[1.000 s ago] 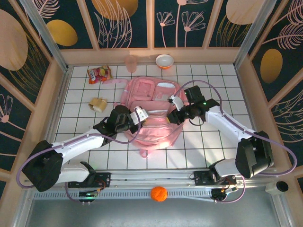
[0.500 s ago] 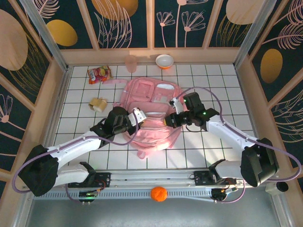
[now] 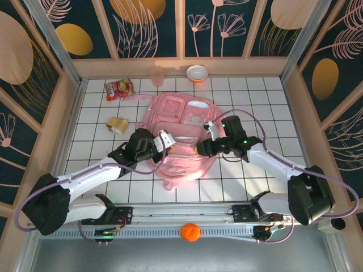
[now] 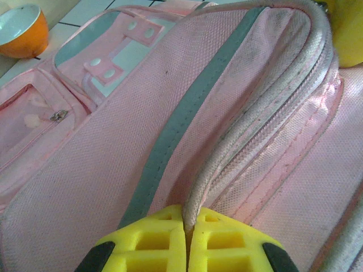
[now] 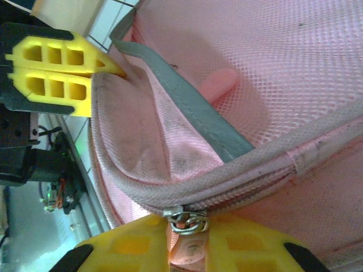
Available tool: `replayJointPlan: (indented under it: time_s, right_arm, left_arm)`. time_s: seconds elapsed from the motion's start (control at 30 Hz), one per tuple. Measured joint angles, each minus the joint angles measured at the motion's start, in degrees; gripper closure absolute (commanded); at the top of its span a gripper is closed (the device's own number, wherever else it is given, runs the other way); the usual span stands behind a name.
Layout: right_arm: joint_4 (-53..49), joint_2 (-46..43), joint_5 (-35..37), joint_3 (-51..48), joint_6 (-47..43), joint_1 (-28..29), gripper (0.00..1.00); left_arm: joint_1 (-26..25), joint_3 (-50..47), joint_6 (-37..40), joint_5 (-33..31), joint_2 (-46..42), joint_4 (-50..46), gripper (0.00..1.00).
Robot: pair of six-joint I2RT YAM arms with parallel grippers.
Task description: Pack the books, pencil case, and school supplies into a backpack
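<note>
Change over the last sec: the right gripper [image 3: 201,148] has slid from the right flank of the big soft pink backpack [image 3: 176,107] toward near-left. It followed the zip line and closed in on the left gripper [image 3: 168,140], which hasn't budged. Backpack sits mid-desk, same spot.

L jaws: pressed together, pinching the white-piped edge [image 4: 249,130] of a pocket flap and holding it up. R jaws: narrow gap w/ the small metal-and-pink zip pull [image 5: 185,226] sitting btwn the yellow pads. Can't tell if they're biting it or have just eased off.

Right wrist view: the pocket seam looks shut btwn the two grippers, w/ pink mesh fabric showing past it.

Meaning: prob the zip-opening step, not done yet for this pocket, w/ no mouth open to load. Packing of loose bits not started. The tan-yellow blocky piece [image 3: 118,124] lies on the white gridded desk [image 3: 255,90] left of the bag, well apart from both grippers. The red-orange snack packet [image 3: 118,89], pale pink cup [image 3: 157,75] and orange bowl [image 3: 197,72] sit along the far edge, not part of the load.

Next, prob: R drops the pull and goes for an item while L keeps the flap lifted. Risk: the flap sags if L lets go.
</note>
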Motion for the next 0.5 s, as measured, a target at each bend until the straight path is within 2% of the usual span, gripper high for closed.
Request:
replayJointPlan:
  time_s: [0.3, 0.5]
  right_arm:
    - [2.7, -1.8, -7.2, -2.2, -0.1, -1.6, 0.78]
    - [4.4, -3.1, -8.6, -3.7, 1.3, -1.6, 0.82]
  left_arm:
    - [0.0, 0.0, 0.0, 0.0, 0.0, 0.2, 1.00]
    - [0.0, 0.1, 0.0, 0.3, 0.0, 0.2, 1.00]
